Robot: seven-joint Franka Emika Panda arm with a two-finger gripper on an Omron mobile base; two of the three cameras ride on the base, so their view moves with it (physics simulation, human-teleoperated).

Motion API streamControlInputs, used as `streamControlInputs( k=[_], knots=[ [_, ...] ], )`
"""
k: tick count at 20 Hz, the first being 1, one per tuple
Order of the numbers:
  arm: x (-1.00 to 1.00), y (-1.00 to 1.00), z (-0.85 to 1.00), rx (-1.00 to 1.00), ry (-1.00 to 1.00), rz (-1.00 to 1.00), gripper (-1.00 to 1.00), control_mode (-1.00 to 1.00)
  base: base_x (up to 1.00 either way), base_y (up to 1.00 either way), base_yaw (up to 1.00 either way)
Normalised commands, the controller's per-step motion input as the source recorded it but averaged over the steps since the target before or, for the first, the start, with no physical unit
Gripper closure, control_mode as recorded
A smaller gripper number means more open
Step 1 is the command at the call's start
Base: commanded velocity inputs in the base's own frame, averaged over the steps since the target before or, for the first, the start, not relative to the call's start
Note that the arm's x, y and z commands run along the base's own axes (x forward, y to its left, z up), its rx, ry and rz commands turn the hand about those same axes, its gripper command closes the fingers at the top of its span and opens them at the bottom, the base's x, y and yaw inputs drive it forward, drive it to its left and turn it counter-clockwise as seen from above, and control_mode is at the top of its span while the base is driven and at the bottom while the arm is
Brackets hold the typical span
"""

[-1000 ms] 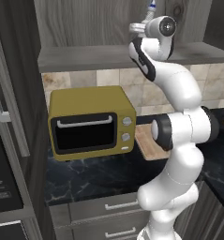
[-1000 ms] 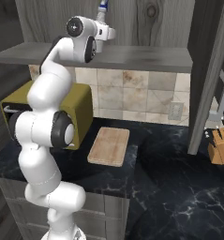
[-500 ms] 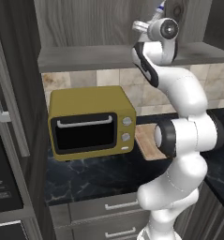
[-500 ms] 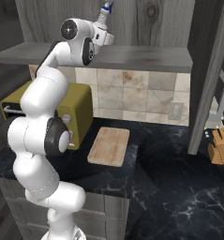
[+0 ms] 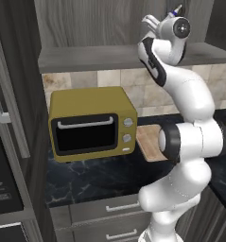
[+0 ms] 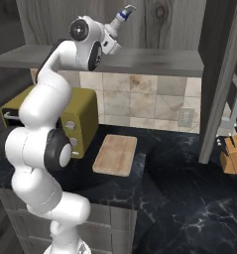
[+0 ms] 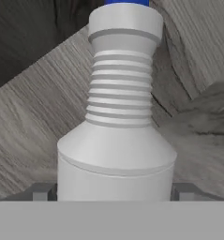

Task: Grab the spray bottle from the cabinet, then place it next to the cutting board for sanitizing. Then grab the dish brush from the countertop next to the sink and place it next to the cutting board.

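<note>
We hold the spray bottle (image 7: pixel 115 136) in our tool (image 6: pixel 111 37), high by the cabinet (image 6: pixel 154 55) shelf; the fingers (image 7: pixel 41 191) clamp both sides of its body. It looks light, stiff and smooth, maybe slippery, so we judge the wide body the safest place to grip. The cutting board (image 6: pixel 115 155) lies on the counter (image 6: pixel 189 183) below.

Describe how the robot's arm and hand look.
The arm is glossy white, built of rounded, bulbous segments with dark grey round caps and bands at the joints. No cables show. The hand has small, blocky grey fingertips.
</note>
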Motion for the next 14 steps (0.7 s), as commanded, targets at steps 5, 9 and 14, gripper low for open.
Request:
streamControlInputs(
  k=[5,9,14],
  knots=[
    [-0.8,-0.04,0.0,0.36,-0.11,-0.02,1.0,-1.0,0.0,0.0,0.0],
    [-1.0,0.0,-0.07,0.31,-0.12,-0.06,1.0,-1.0,0.0,0.0,0.0],
    [-1.0,0.0,0.0,0.33,-0.07,-0.04,1.0,-1.0,0.0,0.0,0.0]
  ],
)
